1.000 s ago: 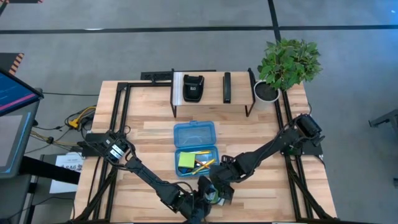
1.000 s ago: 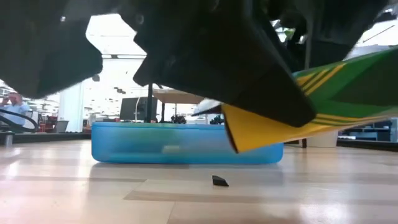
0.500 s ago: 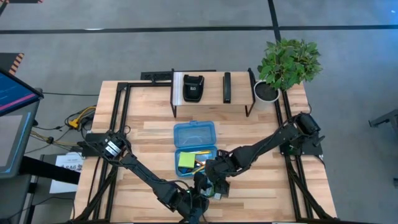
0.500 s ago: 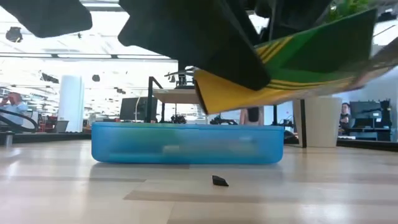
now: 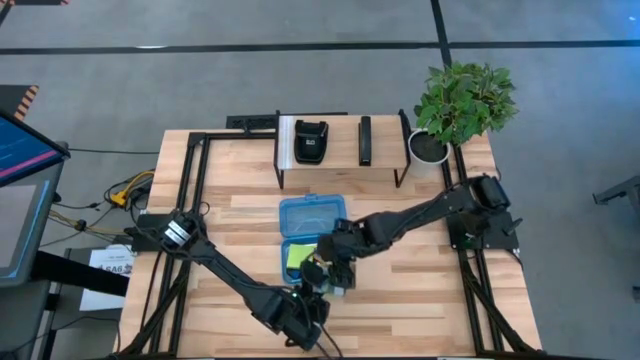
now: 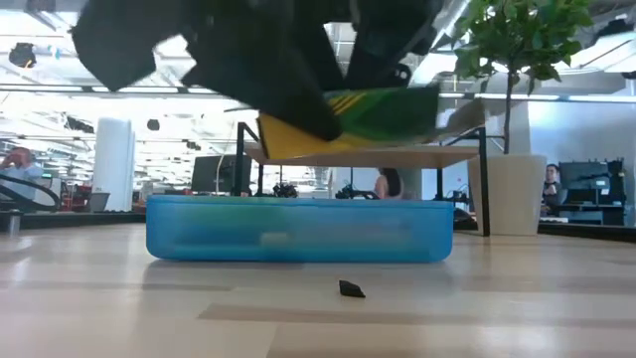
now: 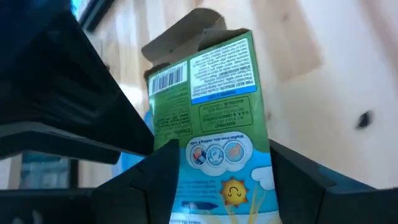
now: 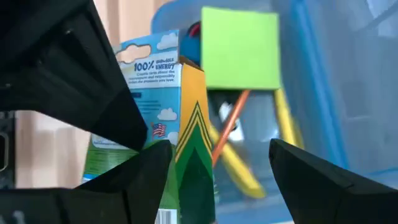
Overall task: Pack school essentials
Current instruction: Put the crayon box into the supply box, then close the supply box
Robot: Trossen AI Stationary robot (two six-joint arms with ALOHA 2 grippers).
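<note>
The crayon box [image 7: 214, 130] sits between the dark fingers of the left gripper. In the left wrist view it stands up between that arm's two fingers [image 7: 155, 180], which press against its green printed sides, its top flap standing open. In the right wrist view the same box, yellow and green with a blue panel, sits toward the left one of the right arm's fingers [image 8: 140, 180], with open space before the other, so only the left claw holds it.

From above, the left gripper [image 5: 318, 283] and the right gripper [image 5: 335, 262] meet at the near edge of the open blue case [image 5: 313, 215], in the middle of the table [image 5: 420, 310]. The low view shows the box [image 6: 348, 119] held in the air, above the case's rim [image 6: 298, 229] and not touching it.

Inside the case lie the green sticky-note pad [image 8: 241, 48], an orange pencil [image 8: 229, 127] and yellow pencils [image 8: 239, 165].
</note>
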